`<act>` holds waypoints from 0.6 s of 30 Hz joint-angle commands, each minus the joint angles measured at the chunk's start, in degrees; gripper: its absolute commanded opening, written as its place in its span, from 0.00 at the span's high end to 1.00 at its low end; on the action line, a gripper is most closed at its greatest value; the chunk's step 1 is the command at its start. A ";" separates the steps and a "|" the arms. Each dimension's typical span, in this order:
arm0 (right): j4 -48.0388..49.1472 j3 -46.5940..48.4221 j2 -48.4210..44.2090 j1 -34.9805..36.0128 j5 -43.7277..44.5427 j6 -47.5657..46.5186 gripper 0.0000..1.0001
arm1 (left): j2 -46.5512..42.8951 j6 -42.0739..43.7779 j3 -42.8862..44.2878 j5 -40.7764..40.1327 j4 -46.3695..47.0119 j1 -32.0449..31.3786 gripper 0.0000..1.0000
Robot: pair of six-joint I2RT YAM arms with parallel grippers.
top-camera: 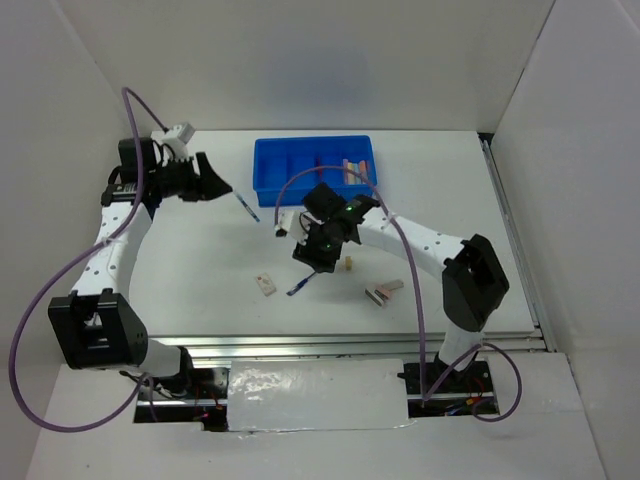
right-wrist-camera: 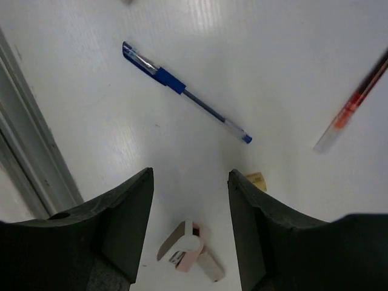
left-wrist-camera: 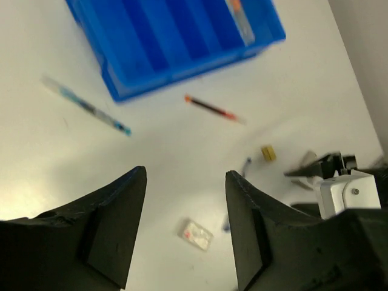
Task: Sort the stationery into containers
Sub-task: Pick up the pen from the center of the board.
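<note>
The blue tray (top-camera: 313, 165) stands at the back centre, with markers (top-camera: 350, 170) in its right compartment. My left gripper (top-camera: 212, 186) is open and empty, raised left of the tray. In its view (left-wrist-camera: 185, 176) I see the tray (left-wrist-camera: 176, 36), a light-blue pen (left-wrist-camera: 85, 106), a red pen (left-wrist-camera: 212, 109), a tan piece (left-wrist-camera: 268, 153) and a white eraser (left-wrist-camera: 196, 234). My right gripper (top-camera: 316, 252) is open and empty above the table. Its view (right-wrist-camera: 190, 176) shows a blue pen (right-wrist-camera: 185, 91), the red pen (right-wrist-camera: 354, 106), the tan piece (right-wrist-camera: 256, 180) and a pink-white stapler (right-wrist-camera: 191, 251).
On the table lie the light-blue pen (top-camera: 246, 207), blue pen (top-camera: 300, 286), white eraser (top-camera: 265, 284), tan piece (top-camera: 348, 264) and pink-white stapler (top-camera: 383, 292). White walls enclose the table on three sides. A metal rail (top-camera: 350, 345) runs along the near edge.
</note>
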 commanded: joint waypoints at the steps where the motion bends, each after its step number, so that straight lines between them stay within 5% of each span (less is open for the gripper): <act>1: 0.56 0.53 2.85 1.79 3.72 -14.23 0.40 | -2.17 5.50 -3.70 17.20 -2.87 2.55 0.33; 18: 5.83 0.53 15.43 7.25 8.38 -34.22 0.42 | -6.13 8.93 -7.49 18.35 -3.93 4.31 0.34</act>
